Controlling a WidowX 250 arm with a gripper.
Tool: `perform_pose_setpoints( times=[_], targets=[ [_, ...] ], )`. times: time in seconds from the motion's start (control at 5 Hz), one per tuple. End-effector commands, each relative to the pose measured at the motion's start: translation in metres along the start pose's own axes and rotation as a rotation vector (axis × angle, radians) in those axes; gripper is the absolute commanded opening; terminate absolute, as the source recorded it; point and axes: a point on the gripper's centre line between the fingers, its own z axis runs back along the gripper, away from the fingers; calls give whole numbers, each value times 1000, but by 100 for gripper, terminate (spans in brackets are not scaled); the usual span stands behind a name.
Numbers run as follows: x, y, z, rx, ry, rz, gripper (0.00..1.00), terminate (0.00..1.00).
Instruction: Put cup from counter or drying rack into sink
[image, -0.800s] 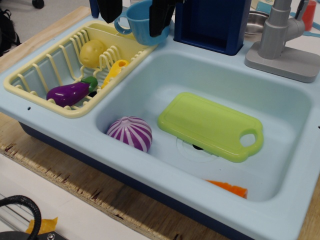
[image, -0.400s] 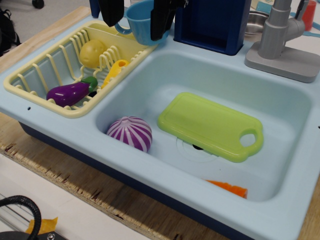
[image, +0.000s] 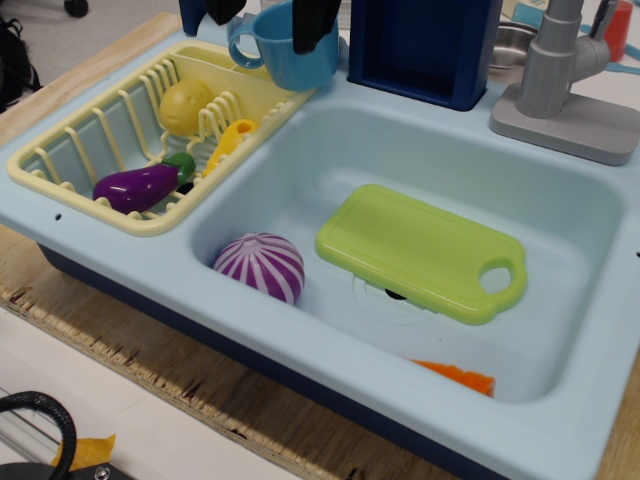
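Observation:
The blue cup (image: 290, 60) with its loop handle is at the far corner of the pale yellow drying rack (image: 70, 165), at the top of the view. My gripper (image: 267, 18) straddles it, one black finger (image: 222, 10) by the handle and the other finger (image: 312, 25) over the rim. It is open above the cup, which rests at the rack's far corner. The light blue sink (image: 300, 170) lies to the right of the rack, set in the counter (image: 120, 250).
In the sink are a purple striped ball (image: 260, 265), a lime green cutting board (image: 420, 250) over the drain and an orange piece (image: 455, 378). The rack holds a purple eggplant (image: 140, 185) and two yellow items. A dark blue box (image: 420, 45) and a grey faucet (image: 560, 70) stand behind.
The gripper fingers have moved up towards the top edge, and the cup has stayed in about the same place.

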Motion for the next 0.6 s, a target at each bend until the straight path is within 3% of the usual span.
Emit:
perform_pose_setpoints(
  times=[0.0,0.4],
  targets=[
    [16,10,-8,-42,-82,-64,100,0],
    [33,-5,-20,-79,-104,-180,100,0]
  ],
)
